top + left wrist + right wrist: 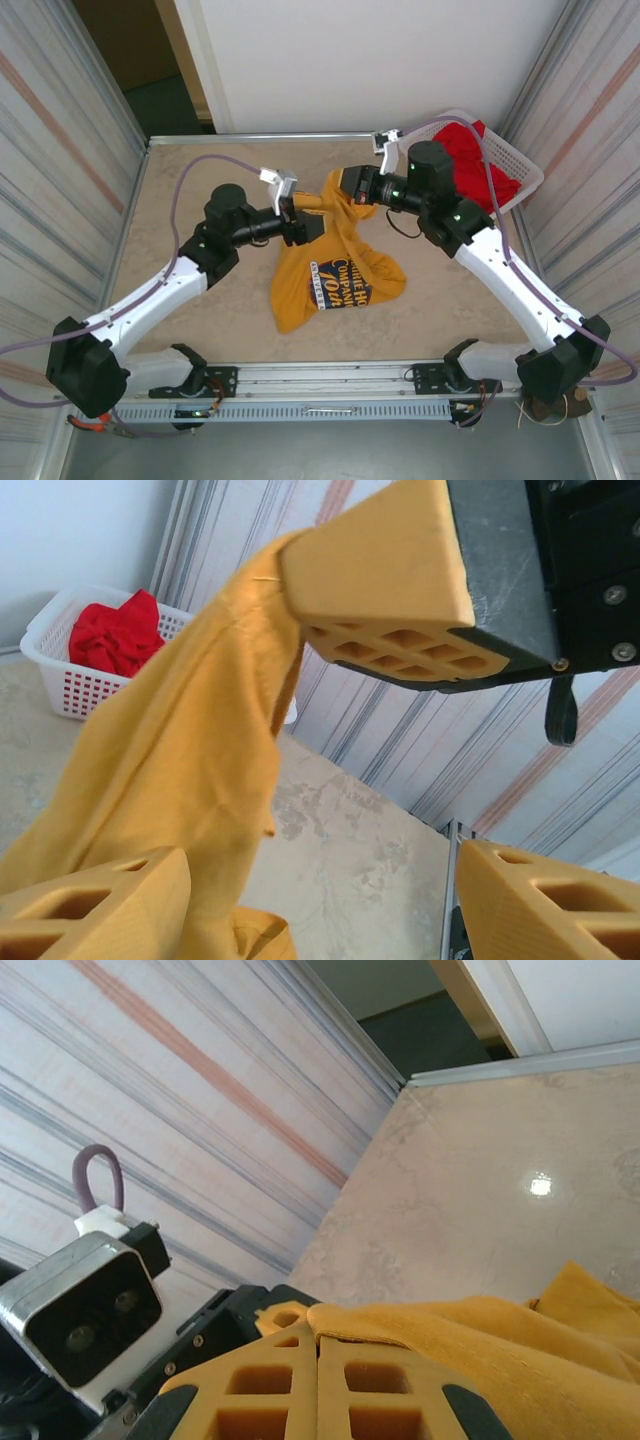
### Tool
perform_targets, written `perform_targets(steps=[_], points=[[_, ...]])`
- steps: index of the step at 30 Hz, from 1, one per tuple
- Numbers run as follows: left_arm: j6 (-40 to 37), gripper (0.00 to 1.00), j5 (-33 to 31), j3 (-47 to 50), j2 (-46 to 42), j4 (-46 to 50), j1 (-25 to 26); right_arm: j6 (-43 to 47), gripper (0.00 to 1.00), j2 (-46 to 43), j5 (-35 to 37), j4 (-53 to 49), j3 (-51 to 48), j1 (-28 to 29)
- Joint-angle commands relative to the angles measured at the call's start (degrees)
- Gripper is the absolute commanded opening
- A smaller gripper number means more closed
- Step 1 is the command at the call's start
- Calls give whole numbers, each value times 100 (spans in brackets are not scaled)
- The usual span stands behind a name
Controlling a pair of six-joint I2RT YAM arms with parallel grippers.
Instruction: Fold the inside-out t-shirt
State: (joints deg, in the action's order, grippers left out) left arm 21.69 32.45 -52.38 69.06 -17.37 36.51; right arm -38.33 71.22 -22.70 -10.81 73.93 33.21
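Note:
The inside-out t-shirt (pixel 335 270), mustard yellow with a dark blue and white print, hangs from my right gripper (pixel 345 183), and its lower part is heaped on the table. In the right wrist view the right gripper (pixel 318 1335) is shut on a hem of the t-shirt (pixel 480 1340). My left gripper (pixel 300 212) is just left of it, at the raised cloth. In the left wrist view the left gripper (pixel 320 900) is open. The t-shirt (pixel 170 780) drapes against its left finger only.
A white basket (pixel 527 172) holding a red garment (pixel 480 160) stands at the back right corner, with the basket (pixel 60 685) also in the left wrist view. Striped walls close in both sides of the beige table (pixel 200 310).

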Motion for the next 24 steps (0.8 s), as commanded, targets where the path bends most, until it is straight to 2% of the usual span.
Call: perform_targets(steps=[1, 8, 13, 14, 15, 16, 19, 20, 21, 22, 23, 24], points=[[-178, 71, -509, -188, 310, -64, 239, 106, 0, -5, 198, 103, 16, 100], [240, 70, -1278, -255, 802, -590, 357, 46, 0, 26, 250, 193, -41, 222], [417, 63, -2057, -255, 962, -621, 331, 1, 0, -3, 256, 254, -106, 236], [491, 59, -2110, -256, 989, -639, 309, 1, 0, -12, 262, 262, -115, 245], [544, 50, -2108, -249, 1023, -700, 286, -8, 0, -22, 265, 271, -132, 240], [594, 33, -2049, -226, 1059, -795, 249, 0, 0, -29, 273, 272, -142, 238], [733, 0, -1923, -157, 1084, -957, 158, 18, 0, -13, 322, 239, -134, 169], [778, 0, -1827, -133, 1084, -1009, 119, 18, 0, 13, 343, 203, -109, 88], [850, 0, -1715, -91, 1069, -1060, 66, 31, 13, 63, 362, 146, -74, -40], [956, 0, -1557, -54, 1056, -1120, 18, 73, 41, 106, 427, 63, -65, -219], [1090, 0, -1380, -14, 1040, -1210, -54, 96, 57, 140, 483, -2, -87, -389], [1297, 0, -1093, 38, 1045, -1362, -156, 84, 66, 171, 528, -50, -146, -575]])
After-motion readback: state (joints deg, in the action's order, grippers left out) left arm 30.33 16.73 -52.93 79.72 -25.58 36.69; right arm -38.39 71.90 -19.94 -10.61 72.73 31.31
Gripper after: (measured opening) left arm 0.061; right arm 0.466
